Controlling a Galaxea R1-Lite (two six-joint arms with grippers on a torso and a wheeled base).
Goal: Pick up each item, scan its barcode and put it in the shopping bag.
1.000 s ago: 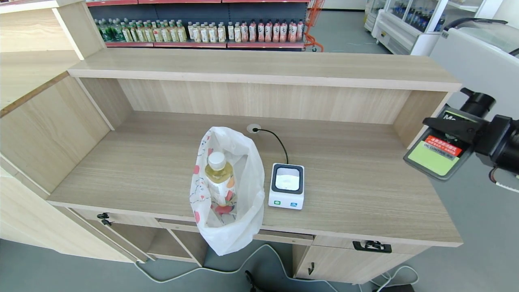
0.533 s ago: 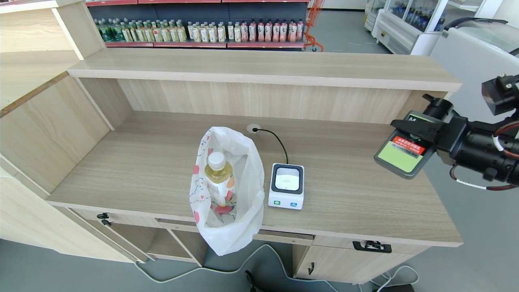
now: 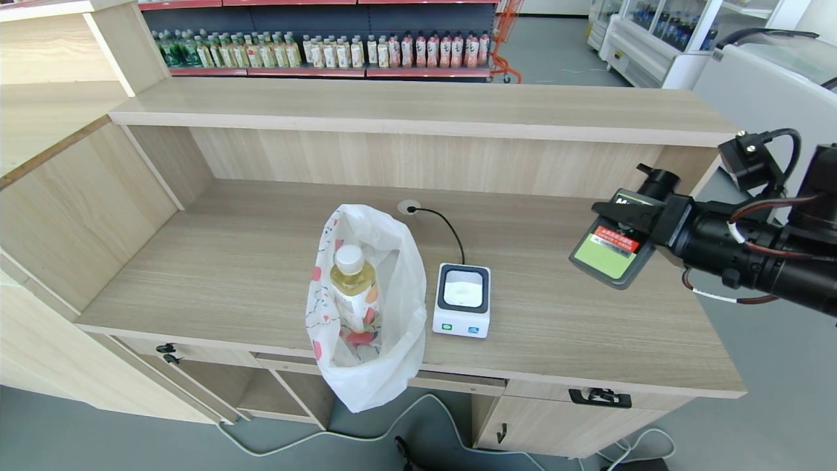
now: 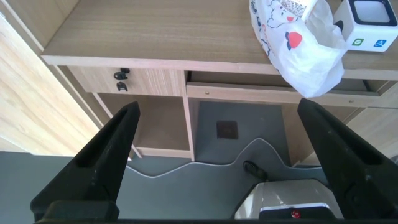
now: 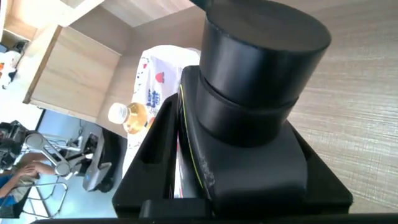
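Note:
A white shopping bag (image 3: 366, 307) with red prints stands open at the counter's front edge, a yellow drink bottle (image 3: 353, 288) with a white cap upright inside it. Just right of the bag sits the white barcode scanner (image 3: 462, 299), its window facing up. My right gripper (image 3: 644, 219) is shut on a dark flat bottle (image 3: 611, 245) with a green label, a red strip and a black cap (image 5: 261, 68), held in the air above the counter's right part. My left gripper (image 4: 217, 168) hangs open below the counter's front, to the left of the bag (image 4: 305, 43).
A black cable (image 3: 451, 229) runs from the scanner to a hole in the counter (image 3: 229, 261). A raised ledge (image 3: 418, 108) and side walls enclose the back. Drawers and an open compartment (image 4: 161, 124) lie under the counter. Drink shelves stand far behind.
My right arm has carried the dark bottle leftward from beyond the counter's right end to above its right part, nearer the scanner. Bag, scanner and drink bottle have not moved.

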